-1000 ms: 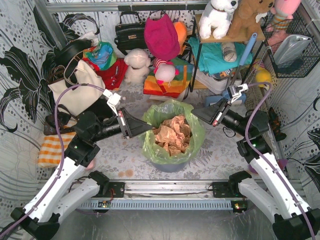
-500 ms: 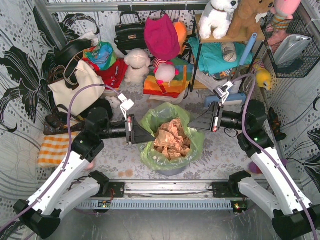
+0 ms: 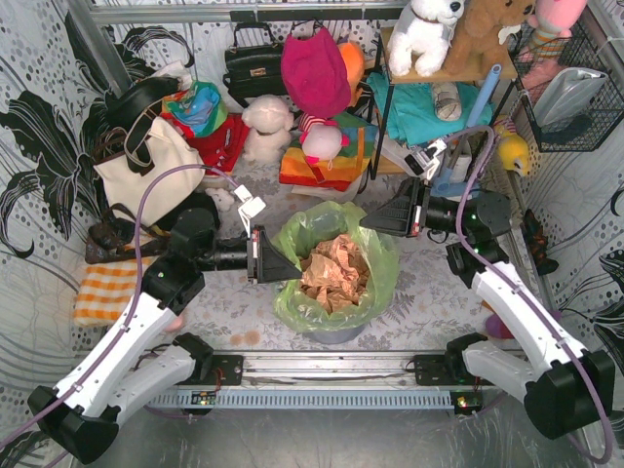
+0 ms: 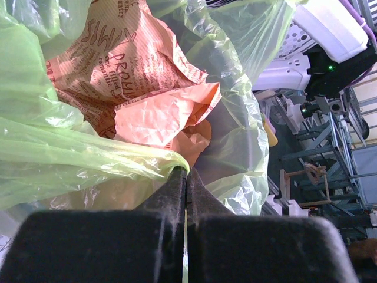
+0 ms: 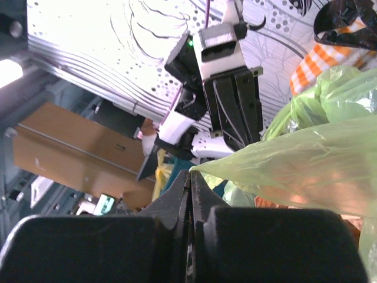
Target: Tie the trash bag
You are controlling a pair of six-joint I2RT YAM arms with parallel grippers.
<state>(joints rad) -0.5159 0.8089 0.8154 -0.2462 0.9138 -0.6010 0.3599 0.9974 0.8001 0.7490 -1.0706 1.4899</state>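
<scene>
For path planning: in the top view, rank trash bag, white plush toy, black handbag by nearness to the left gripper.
1. trash bag, rim pinched in the left gripper.
2. white plush toy, farther back.
3. black handbag, at the back wall.

Free room about the trash bag point(image 3: 383, 268): the mouth is reachable from above, though crumpled paper point(image 3: 336, 268) fills it nearly to the rim. The left gripper point(image 3: 292, 266) and right gripper point(image 3: 364, 222), each pinched on the rim, bar its left and far-right sides. Bare table point(image 3: 244, 314) lies in front and to the right. Behind, stuffed toys point(image 3: 265, 127), a cream tote bag point(image 3: 146, 180) and a shelf rack point(image 3: 382, 107) crowd close together; an orange checked cloth point(image 3: 102, 292) lies far left
</scene>
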